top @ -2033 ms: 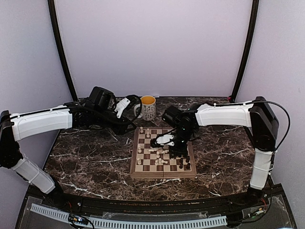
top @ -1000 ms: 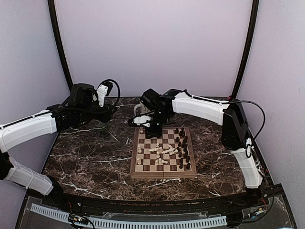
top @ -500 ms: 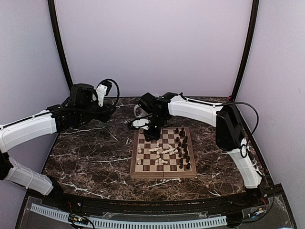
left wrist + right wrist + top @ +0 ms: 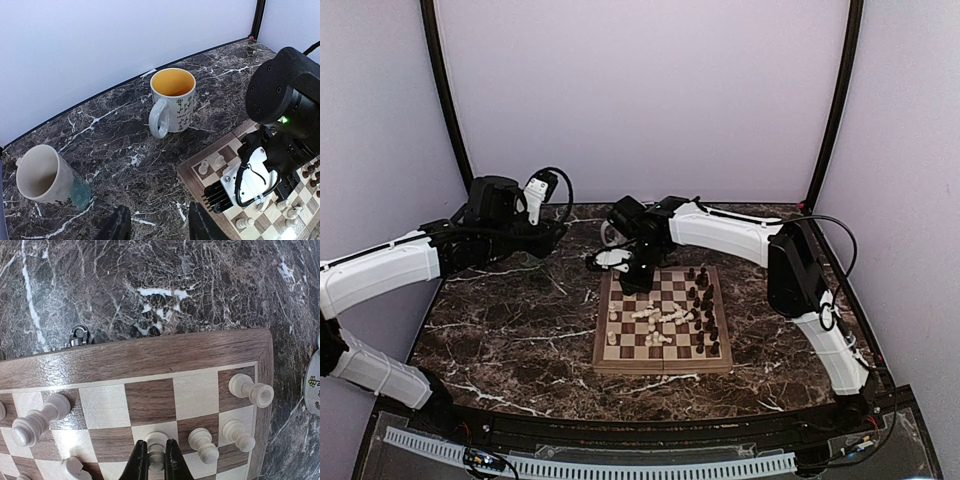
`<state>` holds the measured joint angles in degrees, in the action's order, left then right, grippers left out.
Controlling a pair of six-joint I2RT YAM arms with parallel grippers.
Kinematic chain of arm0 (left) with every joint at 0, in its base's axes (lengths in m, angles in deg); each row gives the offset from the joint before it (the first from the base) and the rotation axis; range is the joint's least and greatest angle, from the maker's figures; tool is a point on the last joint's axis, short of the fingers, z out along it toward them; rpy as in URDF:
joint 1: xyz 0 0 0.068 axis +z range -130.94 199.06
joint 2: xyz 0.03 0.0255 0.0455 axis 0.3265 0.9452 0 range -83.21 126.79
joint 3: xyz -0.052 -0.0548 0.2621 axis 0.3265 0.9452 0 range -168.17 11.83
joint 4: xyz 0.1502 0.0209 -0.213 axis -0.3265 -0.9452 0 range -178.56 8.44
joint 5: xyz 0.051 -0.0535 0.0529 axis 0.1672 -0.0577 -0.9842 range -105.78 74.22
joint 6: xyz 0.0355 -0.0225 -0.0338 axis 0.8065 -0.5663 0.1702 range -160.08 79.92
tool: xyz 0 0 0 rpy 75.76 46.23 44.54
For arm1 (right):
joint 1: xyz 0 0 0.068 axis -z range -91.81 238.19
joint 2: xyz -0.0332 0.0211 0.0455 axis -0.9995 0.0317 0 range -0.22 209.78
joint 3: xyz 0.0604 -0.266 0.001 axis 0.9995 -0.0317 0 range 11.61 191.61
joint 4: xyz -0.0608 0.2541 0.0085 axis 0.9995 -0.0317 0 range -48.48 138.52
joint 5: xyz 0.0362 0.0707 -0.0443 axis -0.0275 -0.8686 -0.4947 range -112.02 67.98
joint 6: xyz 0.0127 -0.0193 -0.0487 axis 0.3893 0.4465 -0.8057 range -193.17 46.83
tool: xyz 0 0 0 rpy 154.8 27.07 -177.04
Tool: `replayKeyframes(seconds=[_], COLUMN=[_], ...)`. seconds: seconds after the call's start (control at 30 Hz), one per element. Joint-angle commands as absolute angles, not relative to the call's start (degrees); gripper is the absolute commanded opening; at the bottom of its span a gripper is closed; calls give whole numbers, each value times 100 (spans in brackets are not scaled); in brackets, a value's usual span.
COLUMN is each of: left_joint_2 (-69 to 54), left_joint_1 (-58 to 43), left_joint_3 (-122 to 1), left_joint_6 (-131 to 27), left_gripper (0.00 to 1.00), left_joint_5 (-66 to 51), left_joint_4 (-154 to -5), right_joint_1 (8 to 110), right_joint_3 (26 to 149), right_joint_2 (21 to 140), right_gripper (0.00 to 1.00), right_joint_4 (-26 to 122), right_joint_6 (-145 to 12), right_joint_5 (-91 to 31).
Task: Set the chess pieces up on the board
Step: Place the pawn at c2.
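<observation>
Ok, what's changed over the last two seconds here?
The right pincer swung from mid-board to the far left corner of the board and is shut on a white piece there. The left pincer drew back leftward, away from the yellow-lined mug, open and empty. The board, the mug and the loose pieces mid-board stayed put.

worktop (image 4: 110,130): dark marble, white veins | mug (image 4: 172,102): white, orange-yellow inside, small flower drawings, upright, handle toward the left wrist camera | cup (image 4: 42,175): cream, bluish foot, well apart from the mug, on its left in that view | back wall (image 4: 640,100): pale lilac | black poles (image 4: 445,100): one at each back corner
</observation>
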<state>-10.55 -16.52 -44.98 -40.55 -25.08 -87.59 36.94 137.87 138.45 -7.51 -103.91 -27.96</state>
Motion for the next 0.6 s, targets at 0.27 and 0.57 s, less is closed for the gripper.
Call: replayKeyframes(seconds=[0.27,0.57], left_joint_2=[-1000,-982], left_joint_1=[-1654,-1654], left_joint_3=[-4536,-4546], left_joint_6=[-4034,-4023], left_gripper=[41,41], left_joint_5=[-2411,-2400], left_joint_4=[-8812,-8825], right_joint_1=[3642,3642], right_joint_3=[13917,13852], right_joint_2=[14002,13929], right_gripper=[15,20], right_joint_4=[-651,-669], right_joint_6=[-10280,-10261], right_joint_5=[-2651,-2663])
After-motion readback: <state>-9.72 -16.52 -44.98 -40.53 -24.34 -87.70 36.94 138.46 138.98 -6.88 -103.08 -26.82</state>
